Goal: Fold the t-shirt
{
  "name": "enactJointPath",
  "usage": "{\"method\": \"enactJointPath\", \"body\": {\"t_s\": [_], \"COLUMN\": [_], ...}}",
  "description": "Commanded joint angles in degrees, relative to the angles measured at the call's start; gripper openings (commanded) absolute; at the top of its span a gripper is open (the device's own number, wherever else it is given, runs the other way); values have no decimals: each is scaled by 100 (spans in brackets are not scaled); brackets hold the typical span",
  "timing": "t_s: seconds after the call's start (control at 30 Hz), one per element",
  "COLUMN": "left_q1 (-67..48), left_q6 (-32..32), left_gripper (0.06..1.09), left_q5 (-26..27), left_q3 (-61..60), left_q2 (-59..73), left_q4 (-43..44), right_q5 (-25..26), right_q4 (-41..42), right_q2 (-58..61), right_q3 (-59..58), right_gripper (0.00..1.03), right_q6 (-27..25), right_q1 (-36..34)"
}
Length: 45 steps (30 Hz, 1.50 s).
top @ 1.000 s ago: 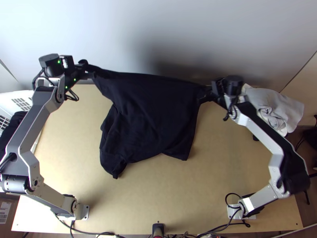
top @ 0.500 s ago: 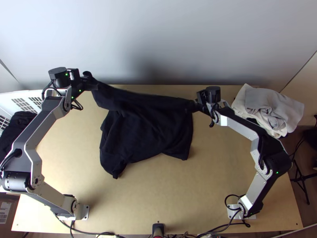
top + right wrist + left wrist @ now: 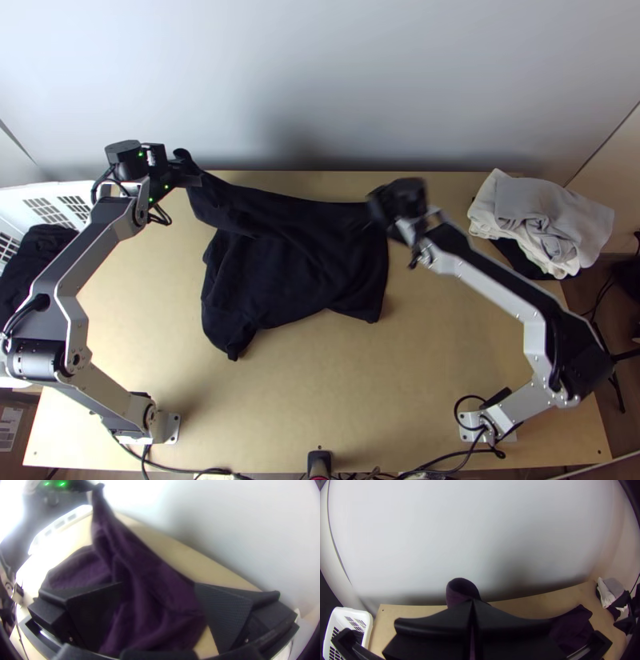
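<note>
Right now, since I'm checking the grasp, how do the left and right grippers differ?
The left gripper has its jaws shut on the t-shirt; the right gripper has its jaws apart.
The left gripper holds a raised end of the t-shirt at its far left; the right gripper is by its far right corner.
Both are black.

In the top view, the right gripper is blurred and covers part of the shirt; the left edge crops the basket and black cloth. The left gripper hides shirt between its jaws.
</note>
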Motion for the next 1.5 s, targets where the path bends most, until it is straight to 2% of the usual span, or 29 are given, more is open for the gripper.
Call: {"method": "enactJointPath", "body": {"t_s": [0.0,0.37,0.83,0.97,1.03,1.07,1.23,1.47], "left_q1": [-1,25,-36,-27,8,25,96,184], "left_q6": [19,-33,-60,-16,11,11,19,37], "left_gripper": [9,9,9,9,9,9,9,9], "left_q5": [50,50,50,50,50,50,59,120], "left_q3": [109,39,-67,-58,-49,-49,-49,39], "left_q2": [92,-110,-198,-189,-189,-189,-198,-330], "left_q4": [-4,-224,-312,-321,-330,-338,-435,-795], "right_q5": [-206,-303,-303,-303,-303,-303,-294,-276], "right_q4": [-570,-482,-165,-148,-148,-148,-157,-596], "right_q2": [-75,997,1902,2245,2351,2377,2263,1410], "right_q3": [-117,314,1052,1202,1193,1184,1061,780], "right_gripper": [99,98,97,81,70,61,4,3], "right_q6": [-558,-610,-452,-443,-426,-399,-391,-347], "right_q1": [1534,3054,3669,3643,3617,3599,3520,3248]}}
